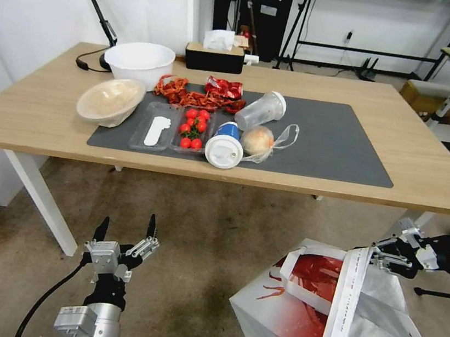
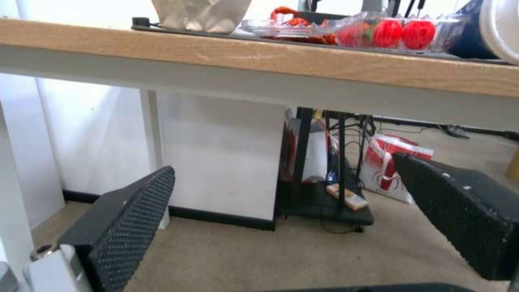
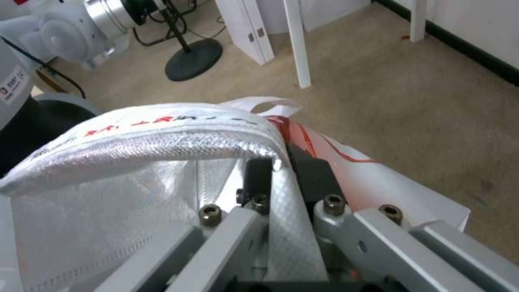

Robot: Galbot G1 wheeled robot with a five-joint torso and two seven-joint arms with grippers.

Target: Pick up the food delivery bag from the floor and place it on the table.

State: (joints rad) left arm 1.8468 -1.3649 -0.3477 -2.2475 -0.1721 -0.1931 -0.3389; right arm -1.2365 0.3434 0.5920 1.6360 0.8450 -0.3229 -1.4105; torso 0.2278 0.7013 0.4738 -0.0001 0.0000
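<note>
Down at the floor (image 1: 201, 226) on my right, I have the right gripper (image 1: 382, 255) clamped on the rim of the food delivery bag (image 1: 327, 314). In the right wrist view the two black pads sit on either side of the white woven edge where a strap handle (image 3: 162, 121) folds over, with the fabric pinched flat between them, so I judge the hold firm. The bag stands tilted, mouth up and open, foil lining showing, and I cannot tell whether its base rests on the floor or hangs just clear of it. Its long side runs roughly away from me toward the table, and it sits below the table's near right corner.

My left gripper (image 1: 125, 230) hangs low on the other side, well apart from the bag, fingers spread wide with nothing between them; its wrist camera looks under the table edge. So the right arm is the one that counts here.

Farther off, the table (image 1: 416, 182) lies up and ahead of the bag. The dark mat (image 1: 338, 145) has bare room on its right half, while the cup (image 1: 225, 146), the tomatoes (image 1: 193, 127) and the bagged bun (image 1: 259, 140) crowd its middle. I judge the lift must go up over the near edge, then forward
</note>
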